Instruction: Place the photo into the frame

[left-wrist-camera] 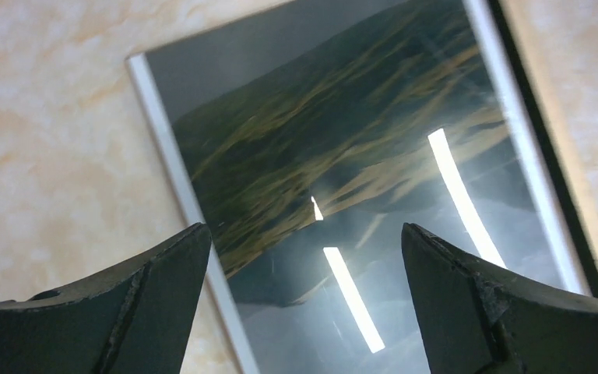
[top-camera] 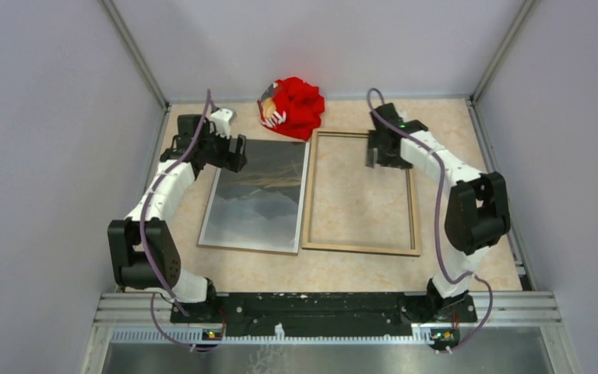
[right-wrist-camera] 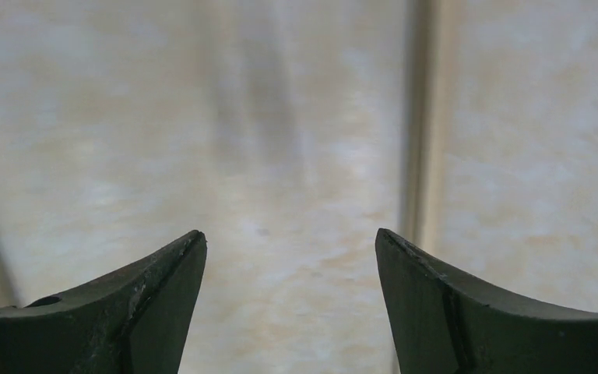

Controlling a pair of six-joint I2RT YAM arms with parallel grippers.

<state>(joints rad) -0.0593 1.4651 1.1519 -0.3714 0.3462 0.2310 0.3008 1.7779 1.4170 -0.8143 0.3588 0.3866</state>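
**Step in hand (judgement):** approach to the first grasp. Nothing is lifted, and photo and frame lie apart in the sense of the task, with the print not in the opening.

**Left arm:** reaches forward along the left side of the table (top-camera: 280, 269), elbow bent, wrist turned inward. The left gripper (top-camera: 233, 153) hangs over the far-left corner of the photo (top-camera: 261, 195). In the wrist view its fingers (left-wrist-camera: 163, 288) stand wide apart with nothing between them. The print's white left edge runs down just inside the left finger. I cannot tell whether the tips are touching the print.

**Photo:** flat on the table, picture side up, glossy, with lamp reflections across it. Its right edge is just beside the frame's left rail; whether they touch I cannot tell.

**Red cloth bundle (top-camera: 296, 105):** at the far edge, beyond the gap between photo and frame, clear of both grippers.

**Frame (top-camera: 362, 249):** flat, light wood side up, table showing through the opening.

**Right arm:** elbow raised high on the right, forearm reaching back toward the centre. The right gripper (top-camera: 375, 152) sits over the frame's far end, inside the opening. Its jaws are wide open and empty, and one blurred rail (right-wrist-camera: 424, 117) passes just beside the right finger.

**Next move (judgement):** the print lies flush, so a finger must get under an edge, or the corner must be tipped up, before any pinch. The right gripper may have to steady the frame.
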